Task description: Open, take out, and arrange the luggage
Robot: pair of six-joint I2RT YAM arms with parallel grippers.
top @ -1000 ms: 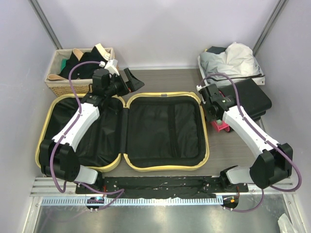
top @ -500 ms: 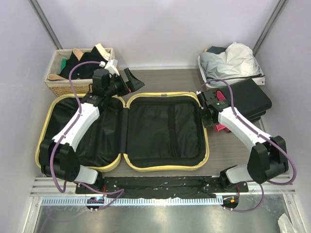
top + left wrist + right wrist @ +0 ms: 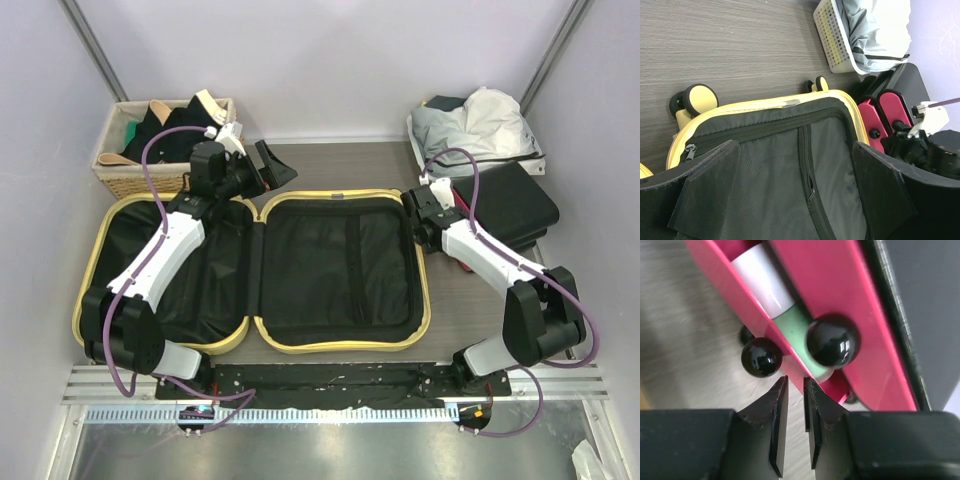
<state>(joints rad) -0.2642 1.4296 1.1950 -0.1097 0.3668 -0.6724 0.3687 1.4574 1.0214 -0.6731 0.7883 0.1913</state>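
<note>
Shifted over the last second: right gripper (image 3: 428,212), drawn leftward to just beside the right rim of the luggage (image 3: 335,270), forearm folded back toward the near right corner. Left arm: same pose as before.

Luggage: opened flat, two pale-yellow shells hinged side by side, spanning the left and centre of the worktop close to the near edge. Black fabric lining in both shells; one zipped panel in the right shell. Two yellow wheel units (image 3: 696,99) at the far rim.

Containers, counted:
- Wicker basket (image 3: 118,172), one, far left corner: dark clothes plus tan pieces.
- White perforated basket (image 3: 418,135), one, far right corner: pale grey bundle (image 3: 480,125).
- Black case (image 3: 515,205), one, right edge: two pink holders (image 3: 871,120) against its left side, a white-and-green cylinder (image 3: 785,310) in one.

Right gripper: fingers almost together, thin slit only, nothing clamped, tips beside two black knobs (image 3: 832,340).
Left gripper (image 3: 795,185): fingers wide apart, at the far rim of the luggage near the hinge.
</note>
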